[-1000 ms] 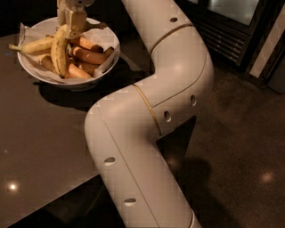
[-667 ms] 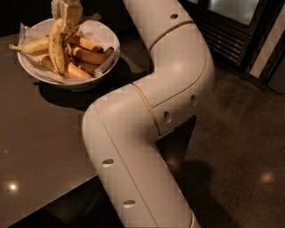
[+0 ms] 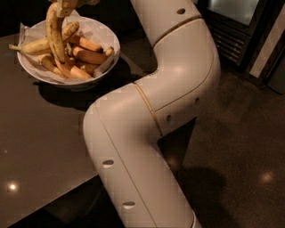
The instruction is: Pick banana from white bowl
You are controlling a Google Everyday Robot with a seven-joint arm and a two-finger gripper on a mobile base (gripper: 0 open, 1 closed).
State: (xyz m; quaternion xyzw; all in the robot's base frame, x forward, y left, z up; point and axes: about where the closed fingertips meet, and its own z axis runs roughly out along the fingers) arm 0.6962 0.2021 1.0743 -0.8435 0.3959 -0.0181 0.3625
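Observation:
The large curved, brown-speckled banana (image 3: 54, 35) hangs nearly upright. Its upper end is held in my gripper (image 3: 66, 5), which is at the top edge of the camera view above the bowl and partly cut off. The banana's lower tip is still down among the other fruit. The white bowl (image 3: 79, 83), lined with crinkled white paper, stands at the far left of the dark table. It also holds a longer, straighter yellow banana (image 3: 31, 45) and short orange-toned bananas (image 3: 90, 56).
My white arm (image 3: 147, 116) rises from the bottom centre and bends over the table's right edge toward the bowl. The dark glossy table (image 3: 40, 147) fills the left side. A dark cabinet (image 3: 240, 31) stands at the back right, on a dark floor (image 3: 240, 156).
My gripper has risen toward the top of the view with the curved banana in it. The banana has risen a little, still hanging nearly upright.

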